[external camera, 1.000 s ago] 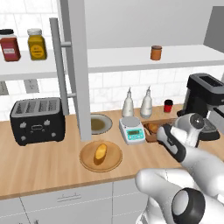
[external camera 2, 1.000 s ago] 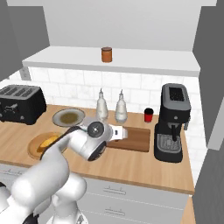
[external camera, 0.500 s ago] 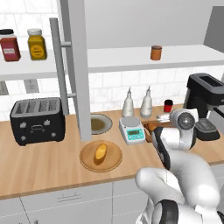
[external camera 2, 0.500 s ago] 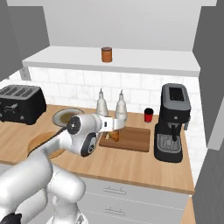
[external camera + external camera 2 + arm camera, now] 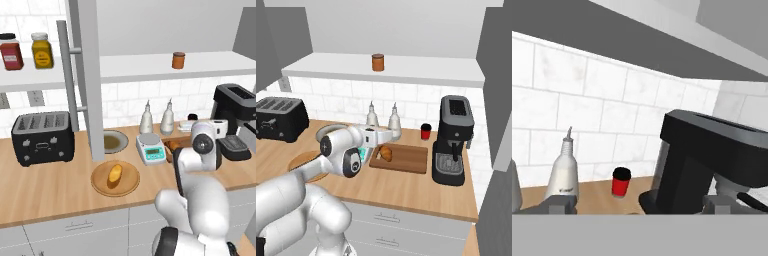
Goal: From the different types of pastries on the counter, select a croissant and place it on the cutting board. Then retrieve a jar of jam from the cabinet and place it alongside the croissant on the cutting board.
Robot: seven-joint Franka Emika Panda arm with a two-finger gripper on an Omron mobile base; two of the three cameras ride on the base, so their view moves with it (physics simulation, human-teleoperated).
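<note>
The dark orange-brown croissant [image 5: 386, 153] lies on the left part of the dark cutting board [image 5: 408, 159], and its end peeks past my arm [image 5: 172, 145]. My gripper [image 5: 639, 205] is open and holds nothing. It hovers well above the croissant [image 5: 387, 136], facing the tiled back wall. The squat orange-brown jar of jam [image 5: 178, 60] [image 5: 377, 62] stands on the open cabinet's white shelf [image 5: 145, 69], well above the gripper. The paler loaf [image 5: 115, 173] rests on a round wooden plate [image 5: 101, 186] on the counter [image 5: 55, 195].
The open cabinet door [image 5: 87, 75] with its bar handle [image 5: 66, 75] hangs over the counter. Red jar [image 5: 11, 51] and yellow jar [image 5: 41, 50] stand on the left shelf. Toaster [image 5: 42, 137], scale [image 5: 151, 148], bottle [image 5: 563, 172], red cup [image 5: 621, 181] and coffee machine [image 5: 453, 137] are nearby.
My hand has risen off the cutting board and swung up to face the back wall. The croissant stays on the board. The jaws remain open.
</note>
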